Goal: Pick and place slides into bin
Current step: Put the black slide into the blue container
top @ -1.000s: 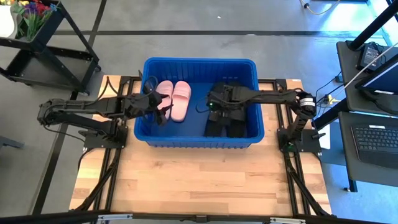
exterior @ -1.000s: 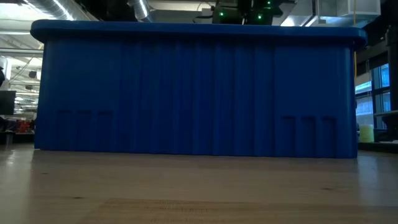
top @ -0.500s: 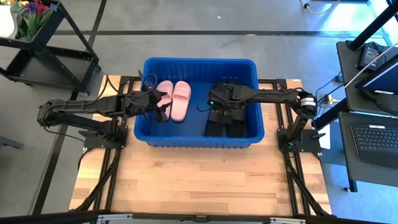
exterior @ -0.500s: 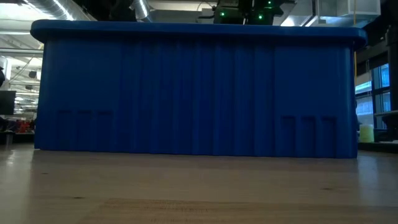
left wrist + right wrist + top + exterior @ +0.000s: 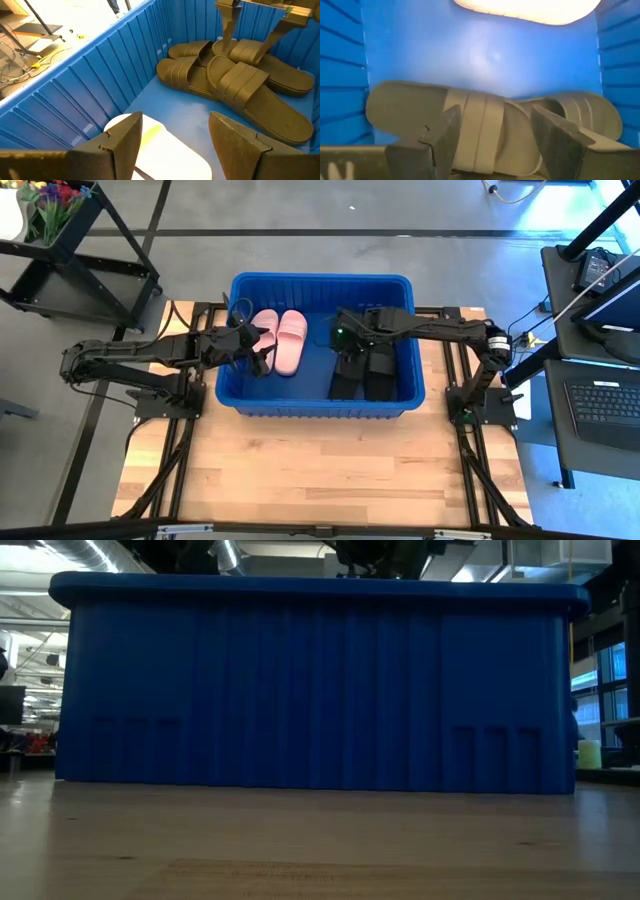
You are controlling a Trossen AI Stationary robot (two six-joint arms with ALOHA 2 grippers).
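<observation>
Two dark, jointed robot arms, the left arm (image 5: 130, 355) and the right arm (image 5: 440, 332), are built of slim black tubes and blocky joints, with thin cables along them. A small green light glows on the right tool (image 5: 345, 340). Each tool ends in two flat, dark fingers (image 5: 122, 145).

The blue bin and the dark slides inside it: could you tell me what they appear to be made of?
The bin looks like moulded plastic: glossy blue, ribbed walls. The dark slides look like matte foam or rubber, with ridged straps and no sheen; which one is unclear.
</observation>
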